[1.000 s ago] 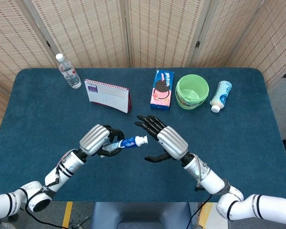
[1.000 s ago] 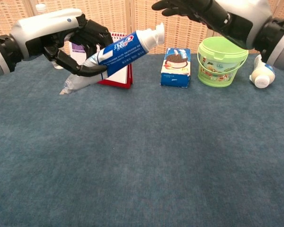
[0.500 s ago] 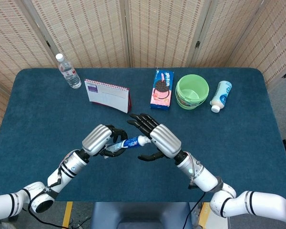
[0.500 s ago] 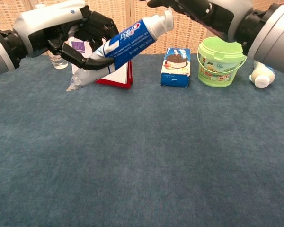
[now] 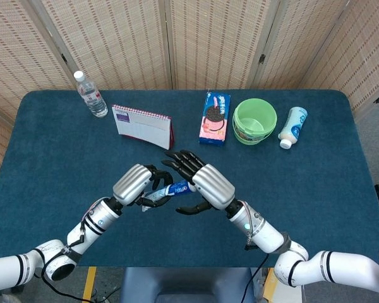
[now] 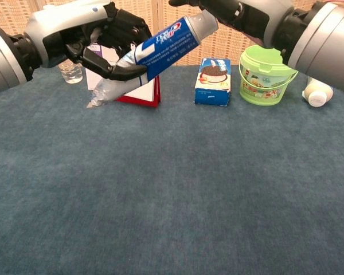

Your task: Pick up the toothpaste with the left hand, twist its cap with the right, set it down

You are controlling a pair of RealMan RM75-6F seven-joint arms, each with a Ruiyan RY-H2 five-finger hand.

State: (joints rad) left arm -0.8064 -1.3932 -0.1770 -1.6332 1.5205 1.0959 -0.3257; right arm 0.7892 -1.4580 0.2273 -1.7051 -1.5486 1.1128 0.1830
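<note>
My left hand grips a blue and white toothpaste tube around its lower half and holds it in the air above the table's near middle. The tube slants up to the right, its crimped tail pointing down-left. Its white cap is at the high end. My right hand hovers over the cap end with its fingers spread past the tube and the thumb below. In the head view this hand hides the cap. In the chest view my right hand sits right at the cap; I cannot tell whether it touches.
Along the table's far side stand a water bottle, a red-edged desk calendar, a cookie box, a green bucket and a white bottle lying on its side. The blue cloth stretches in front.
My right hand has moved left until it covers the cap. My left hand has lifted the tube slightly and tilted it steeper toward the right hand.
</note>
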